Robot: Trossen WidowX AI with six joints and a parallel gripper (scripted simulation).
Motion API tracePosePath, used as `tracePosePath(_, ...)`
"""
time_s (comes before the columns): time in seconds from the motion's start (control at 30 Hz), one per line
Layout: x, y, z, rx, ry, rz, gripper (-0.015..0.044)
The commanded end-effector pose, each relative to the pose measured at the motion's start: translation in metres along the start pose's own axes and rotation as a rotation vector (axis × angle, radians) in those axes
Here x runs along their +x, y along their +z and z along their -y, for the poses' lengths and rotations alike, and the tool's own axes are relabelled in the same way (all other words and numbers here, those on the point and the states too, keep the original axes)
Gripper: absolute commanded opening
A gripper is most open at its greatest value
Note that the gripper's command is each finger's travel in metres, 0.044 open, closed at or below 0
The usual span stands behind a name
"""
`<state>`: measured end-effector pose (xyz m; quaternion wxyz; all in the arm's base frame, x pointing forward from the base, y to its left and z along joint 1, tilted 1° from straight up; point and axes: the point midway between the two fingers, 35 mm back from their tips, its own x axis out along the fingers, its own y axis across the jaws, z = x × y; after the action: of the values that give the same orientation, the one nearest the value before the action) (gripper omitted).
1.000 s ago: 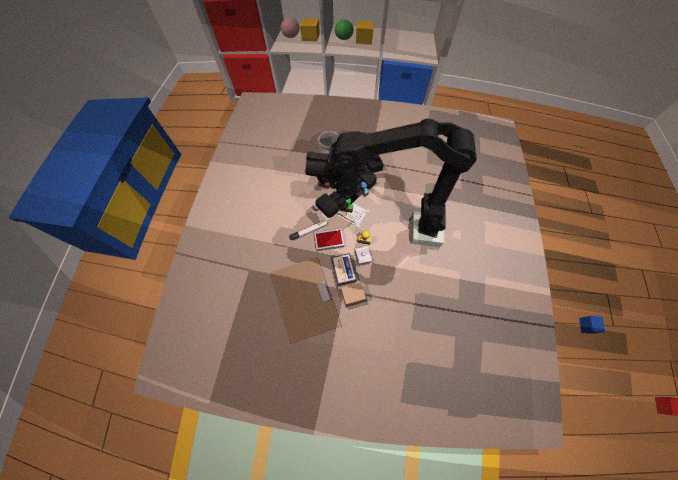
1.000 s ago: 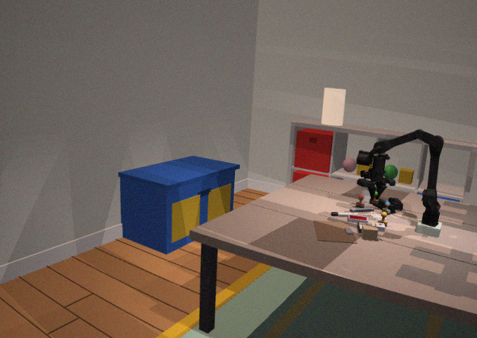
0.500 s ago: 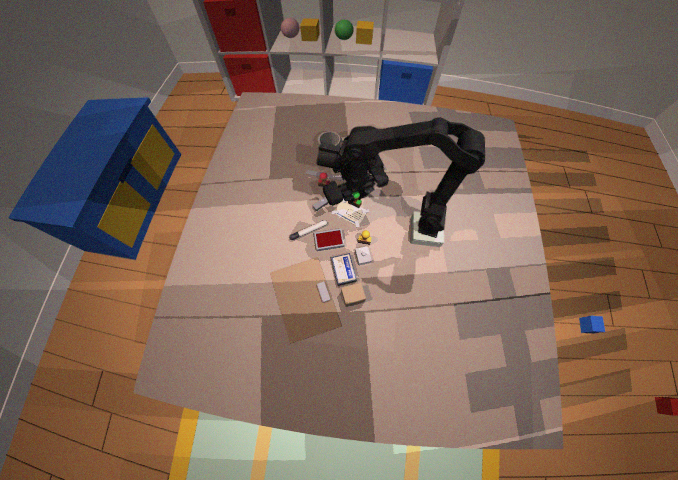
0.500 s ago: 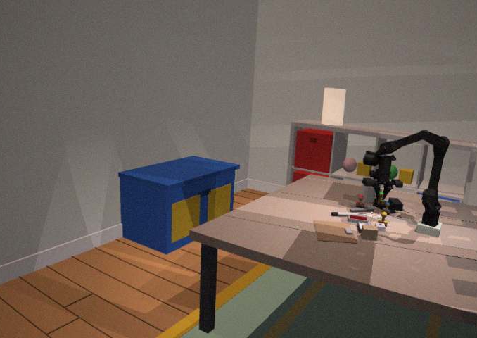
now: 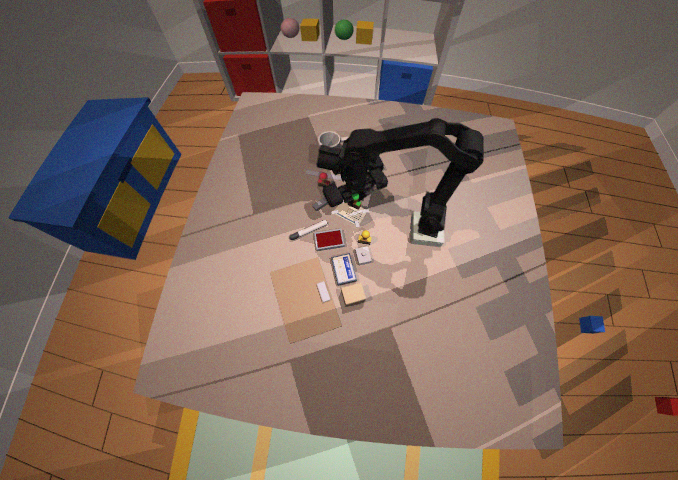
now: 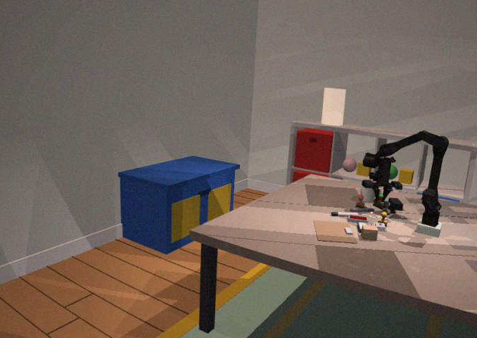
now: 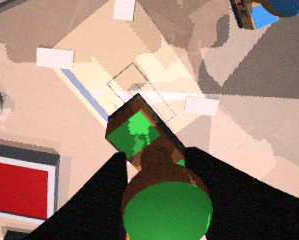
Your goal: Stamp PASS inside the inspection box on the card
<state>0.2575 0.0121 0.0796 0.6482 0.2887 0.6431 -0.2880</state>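
Green-knobbed brown stamp (image 5: 355, 199) (image 6: 380, 198) (image 7: 161, 185) pinched in your pincer (image 5: 354, 198) (image 6: 381, 202) (image 7: 156, 159). Flat cream card (image 5: 350, 215) (image 7: 161, 47) below it; framed rectangular red pad (image 5: 329, 239) (image 6: 357, 217) (image 7: 19, 187) nearby.

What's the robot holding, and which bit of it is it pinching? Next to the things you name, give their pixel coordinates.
The gripper (image 7: 156, 159) is holding the green-topped stamp (image 7: 167, 212). Its fingers pinch the brown handle, between the round green knob and the block at the bottom.
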Motion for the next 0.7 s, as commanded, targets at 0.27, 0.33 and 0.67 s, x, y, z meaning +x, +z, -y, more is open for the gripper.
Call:
tracePosePath(0.27, 0.008, 0.0, -0.001, 0.003, 0.004, -0.001, 0.0)
tracePosePath(0.33, 0.009, 0.0, -0.001, 0.003, 0.004, -0.001, 0.0)
tracePosePath(0.67, 0.016, 0.0, -0.001, 0.004, 0.004, 0.0, 0.0)
